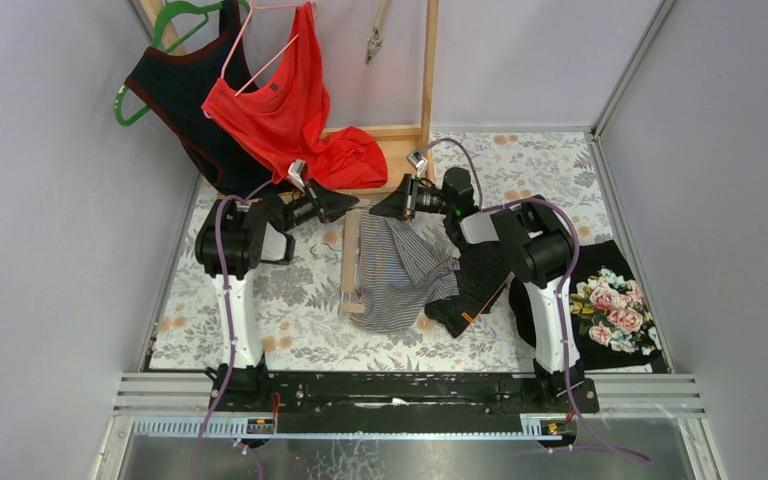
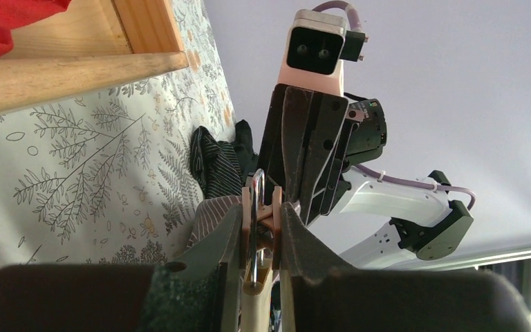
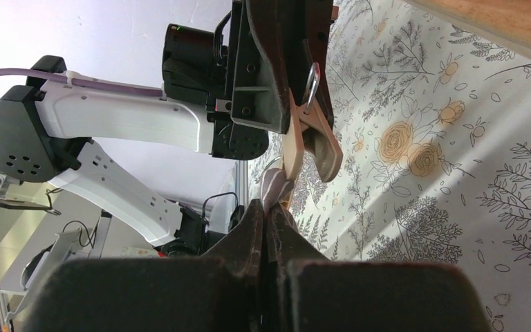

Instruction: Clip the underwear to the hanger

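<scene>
The underwear (image 1: 395, 272), a striped pair, lies crumpled on the worktop (image 1: 260, 320) near its middle, just to the right of the wooden hanger (image 1: 348, 268) and seemingly lapping over its bar. One gathered edge is lifted at the far end. The hanger's long axis runs near to far between the two arms, and its far clip (image 3: 292, 149) is where both sets of jaws meet. The left jaws are squeezed onto the clip's handle end, so its wooden prongs stand a little apart with the mouth turned toward the right side. The right jaws are closed tight on a pinch of the striped fabric (image 3: 274, 188), nose to nose with the clip and just short of it. From the right wrist view the fabric peak sits directly under the paler prong, but whether it is already between the prongs cannot be told. The coming move looks like a short push of the fabric leftward into that mouth. The right arm (image 1: 545, 250) is the one carrying the cloth, and the left arm (image 1: 230, 240) only has to hold. Room is tight on the far side, where the base rail of a wooden rack (image 1: 400, 145) with a red garment (image 1: 290, 110) draped over it lies close beyond the jaws. A black garment (image 1: 475, 285) crowds the right side of the underwear. More of the patterned surface shows to the near left of the hanger.
</scene>
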